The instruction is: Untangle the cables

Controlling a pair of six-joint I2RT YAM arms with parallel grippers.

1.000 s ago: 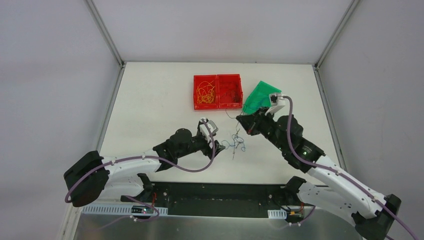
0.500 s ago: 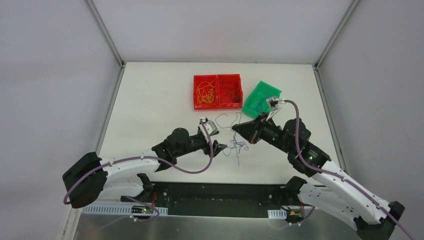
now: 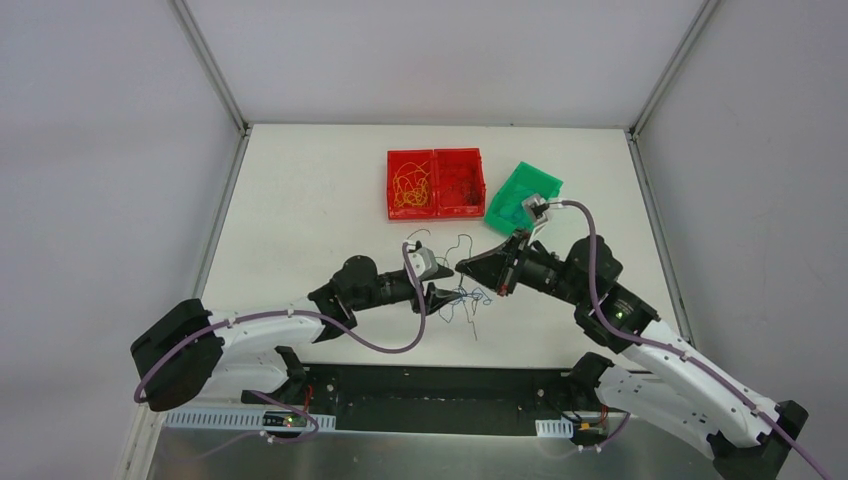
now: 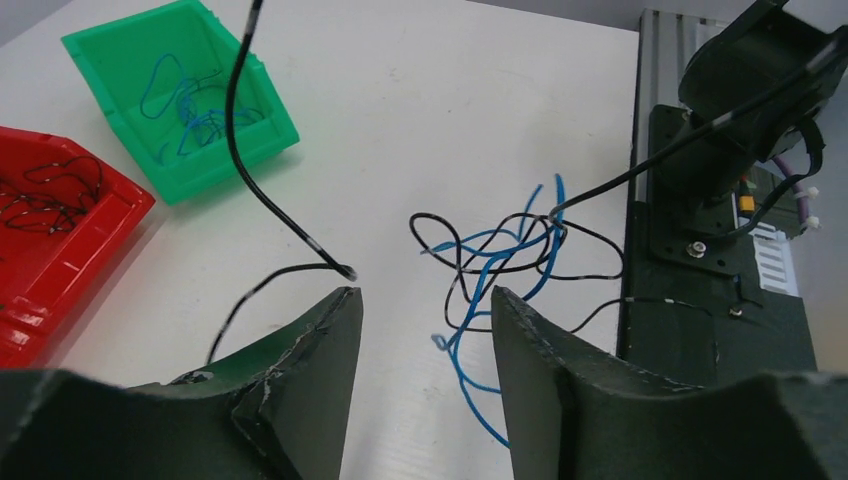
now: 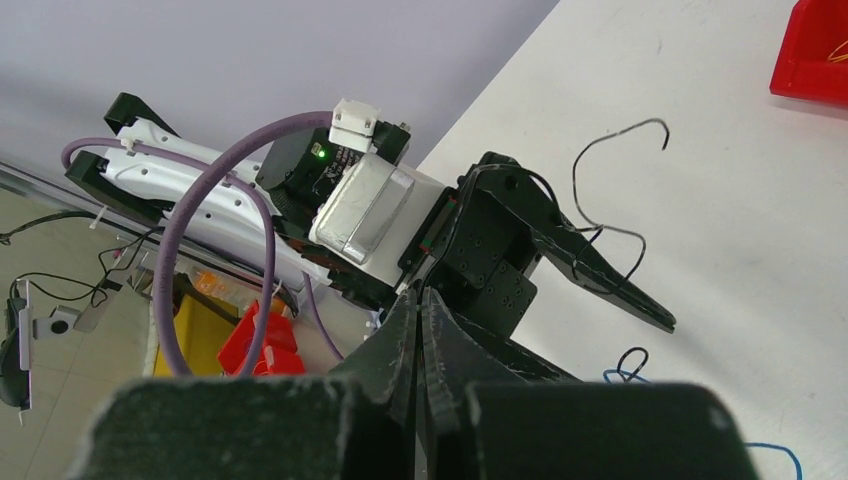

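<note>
- The cables (image 3: pixel 466 298) hang as a small knot of blue and dark wires above the bench (image 3: pixel 300 220), at about 6 o'clock from the red bin (image 3: pixel 436 152) in the overhead view.
- The red bin holds yellow-orange wires in its left compartment and dark ones in its right. The green bin (image 3: pixel 545 180), at 3 o'clock from it, holds blue wires, so part of the sorting is judged done.
- The left gripper (image 3: pixel 443 296) sits low at 9 o'clock of the knot. Its jaws stand moderately apart with nothing between them, and the knot lies just ahead of the gap in the left wrist view.
- The right gripper (image 3: pixel 462 267) is poised at 12 o'clock of the knot with its jaws pressed together.
- A dark wire (image 4: pixel 245 170) rises steeply out of the left wrist view. It is judged to be pinched by the right gripper, though the pinch itself is not seen.
- The step in hand is judged to be the separating of that dark wire from the blue ones.
- Next, the blue strands need to be gripped or pinned by the left jaws. The dark wire can then be drawn off towards 12 o'clock, slowly, lest the loops tighten.
</note>
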